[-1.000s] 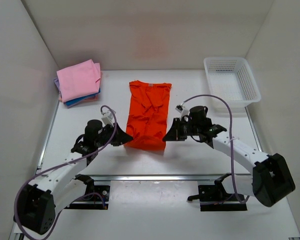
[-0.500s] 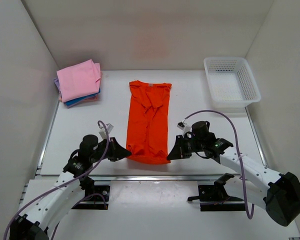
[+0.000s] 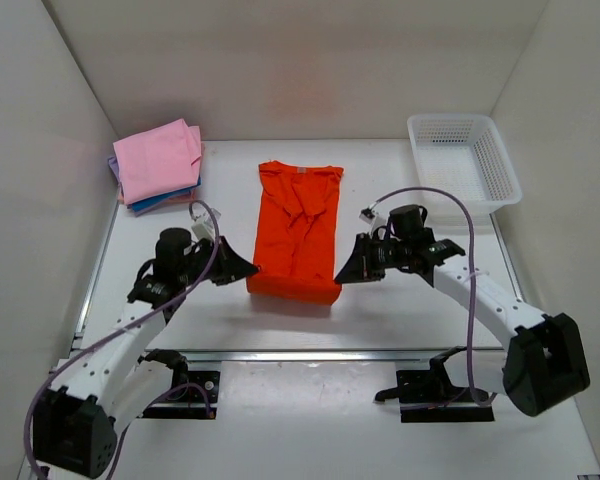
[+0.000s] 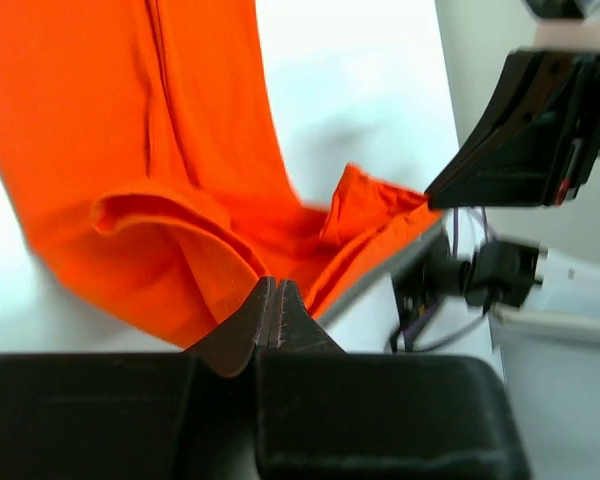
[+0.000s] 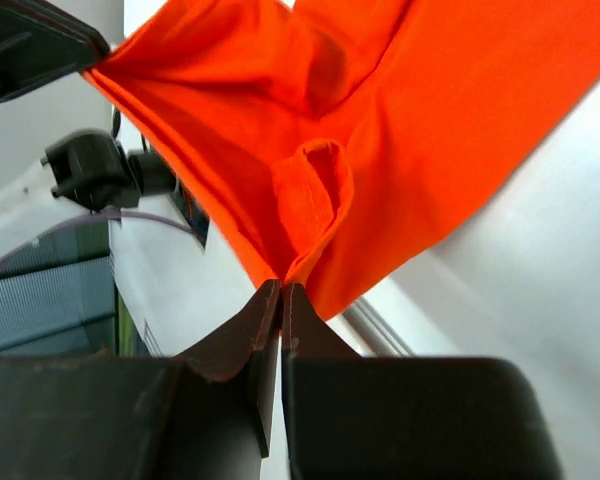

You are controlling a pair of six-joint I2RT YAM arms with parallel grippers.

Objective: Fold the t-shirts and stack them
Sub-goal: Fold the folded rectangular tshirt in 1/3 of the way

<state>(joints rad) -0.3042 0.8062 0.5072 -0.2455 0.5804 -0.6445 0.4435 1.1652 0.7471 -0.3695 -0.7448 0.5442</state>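
The bright orange t-shirt [image 3: 298, 232] lies lengthwise at the table's middle, collar far, its near hem lifted off the surface. My left gripper [image 3: 251, 273] is shut on the hem's left corner, and the wrist view shows the orange cloth [image 4: 180, 200] pinched at its tips [image 4: 274, 285]. My right gripper [image 3: 338, 275] is shut on the right corner, its cloth [image 5: 380, 130] bunched at the tips [image 5: 281, 287]. A stack of folded t-shirts [image 3: 158, 162], pink on top with blue and purple edges below, sits at the far left.
A white mesh basket [image 3: 464, 163] stands at the far right corner. White walls enclose the table on three sides. A metal rail [image 3: 310, 353] runs along the near edge in front of the arm bases.
Both grippers, still shut on the hem corners, first drew the shirt toward the near edge, then lifted and carried the hem back away, so the shirt's near end now rises off the table.
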